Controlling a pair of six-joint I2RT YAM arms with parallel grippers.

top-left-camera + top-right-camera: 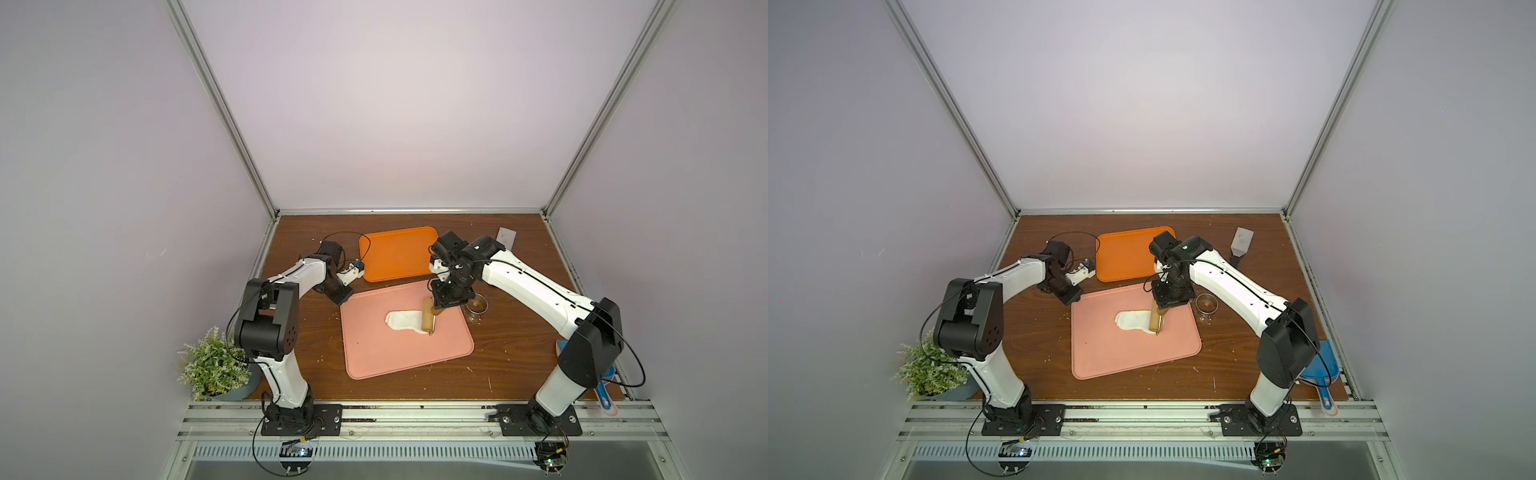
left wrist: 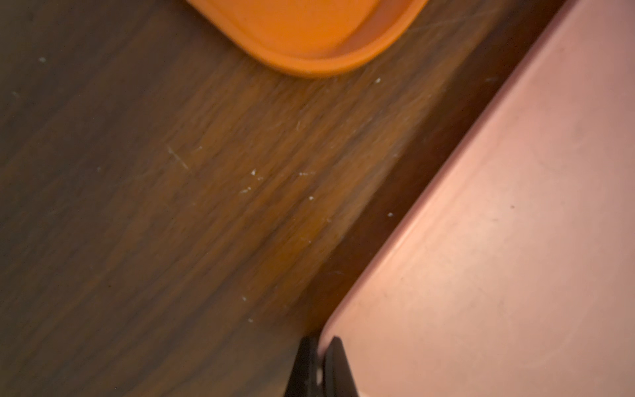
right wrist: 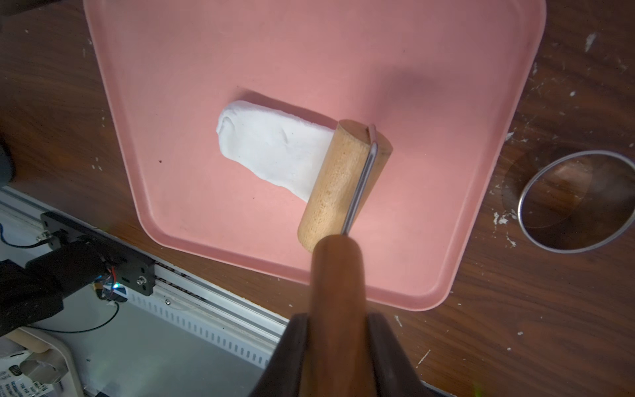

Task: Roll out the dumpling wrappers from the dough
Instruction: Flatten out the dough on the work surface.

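Left gripper [image 2: 322,345] on pink tray [image 2: 481,206] corner

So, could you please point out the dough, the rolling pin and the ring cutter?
dough [image 3: 271,151]: right wrist view, middle of the white sheet.
rolling pin [image 3: 340,182]: right wrist view, on its wooden drum.
ring cutter [image 3: 567,242]: right wrist view, on its metal wall.

Dough [image 3: 275,147] edge beneath roller [image 3: 338,182]
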